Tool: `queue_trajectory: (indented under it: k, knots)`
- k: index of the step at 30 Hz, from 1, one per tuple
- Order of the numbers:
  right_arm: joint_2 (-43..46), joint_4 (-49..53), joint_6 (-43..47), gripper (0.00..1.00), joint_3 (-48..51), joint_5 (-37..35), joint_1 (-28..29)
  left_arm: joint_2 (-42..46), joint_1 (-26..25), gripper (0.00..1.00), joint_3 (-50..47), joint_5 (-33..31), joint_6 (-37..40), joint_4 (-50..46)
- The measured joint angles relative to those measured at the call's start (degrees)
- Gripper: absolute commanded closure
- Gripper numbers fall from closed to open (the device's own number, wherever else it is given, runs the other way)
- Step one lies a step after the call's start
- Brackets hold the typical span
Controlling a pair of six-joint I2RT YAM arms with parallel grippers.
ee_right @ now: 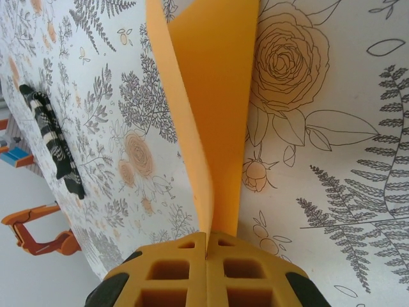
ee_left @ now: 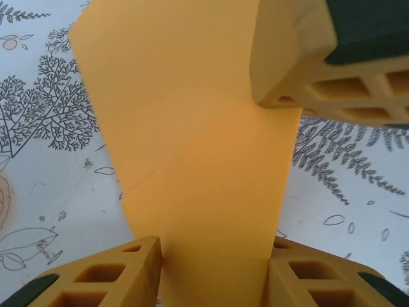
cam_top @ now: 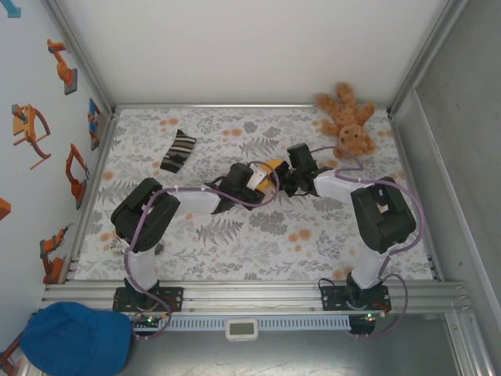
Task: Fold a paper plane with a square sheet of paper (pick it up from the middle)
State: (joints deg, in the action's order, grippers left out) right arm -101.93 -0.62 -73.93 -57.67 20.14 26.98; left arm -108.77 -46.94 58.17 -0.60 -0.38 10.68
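The orange-yellow sheet of paper is folded into a narrow creased strip and held above mid-table, where both arms meet. My right gripper is shut on one end of the paper, its layers pinched between the closed fingers. My left gripper stands open, its two fingers straddling the strip's other end, which lies flat across the gap. One of the right gripper's fingers shows at the top right of the left wrist view, on the paper. In the top view the left gripper and the right gripper face each other.
A striped black-and-white sock lies at the back left of the floral table cloth. A brown teddy bear lies at the back right corner. A blue cap sits off the table, front left.
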Motion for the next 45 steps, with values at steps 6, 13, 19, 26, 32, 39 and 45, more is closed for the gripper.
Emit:
queue_trajectory:
  k: [6,13,19,26,32,39,45]
  knots:
    - [0.0,0.2,-0.3,1.0,-0.1,0.3,-0.2,-0.4,-1.0,0.68,0.0,-1.9,2.6,0.8]
    - [0.0,0.5,-0.5,0.99,-0.2,0.8,-0.3,-0.5,-1.4,0.74,0.0,-2.9,4.0,0.9]
    - [0.0,2.1,-0.2,0.81,-0.5,0.7,-0.6,-0.5,-1.4,0.79,0.0,-2.9,4.7,0.9]
    - [0.0,4.9,0.9,0.61,-1.9,0.5,-1.7,-0.5,-1.4,0.81,0.0,-2.8,5.2,0.9]
    - [0.7,7.3,3.4,0.49,-2.9,-0.5,-2.9,-0.5,-1.4,0.84,0.0,-2.3,5.6,0.9]
    - [3.8,9.3,5.6,0.48,-2.9,-2.1,-4.8,-1.9,-1.2,0.87,1.4,0.5,5.5,-1.0]
    - [5.9,9.9,6.6,0.47,-2.8,-3.4,-5.9,-2.3,0.6,0.9,3.6,6.1,4.3,-3.9]
